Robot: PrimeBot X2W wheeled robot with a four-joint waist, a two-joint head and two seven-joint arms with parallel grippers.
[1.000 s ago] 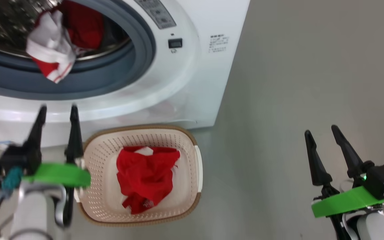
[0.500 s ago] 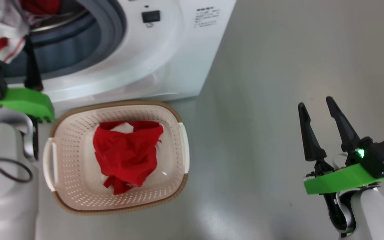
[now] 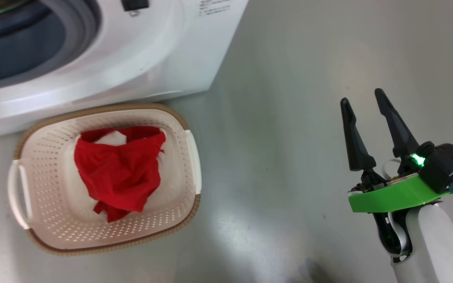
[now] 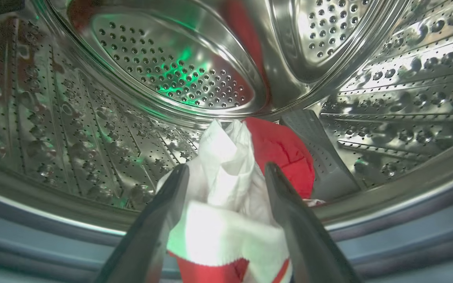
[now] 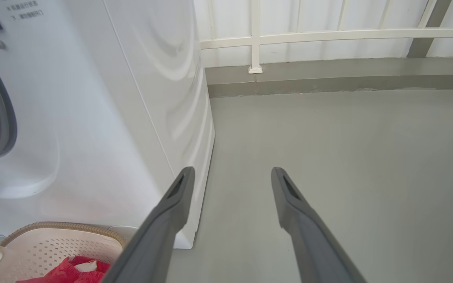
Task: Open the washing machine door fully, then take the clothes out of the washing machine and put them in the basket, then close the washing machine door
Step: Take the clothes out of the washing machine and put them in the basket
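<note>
Clothes [image 4: 230, 188] sit at the front lip of the steel drum [image 4: 171, 78]: a bunched white piece with red along its lower edge, lying right between the left fingers [image 4: 163, 220]. Those fingers are released, spread wide on either side of the cloth, which fills the gap without being pinched. Just past the fingertips and a little to their right, a red garment [image 4: 281, 149] rests against a grey drum paddle [image 4: 328, 165]. Under the fingers runs the grey rubber ring [image 4: 407, 239] of the washing machine [image 3: 151, 51].

Another red garment [image 3: 120, 173] with a white patch lies crumpled in the basket [image 3: 104, 241], which stands on the grey floor [image 3: 289, 118] just in front of the machine. The right fingers [image 3: 354, 137] hover well apart from the basket, out to its right in the head view, released and spread with nothing between them. In the right wrist view they point past the machine's corner toward a white railing [image 5: 328, 33], and the basket's rim shows low beside the left-hand finger
</note>
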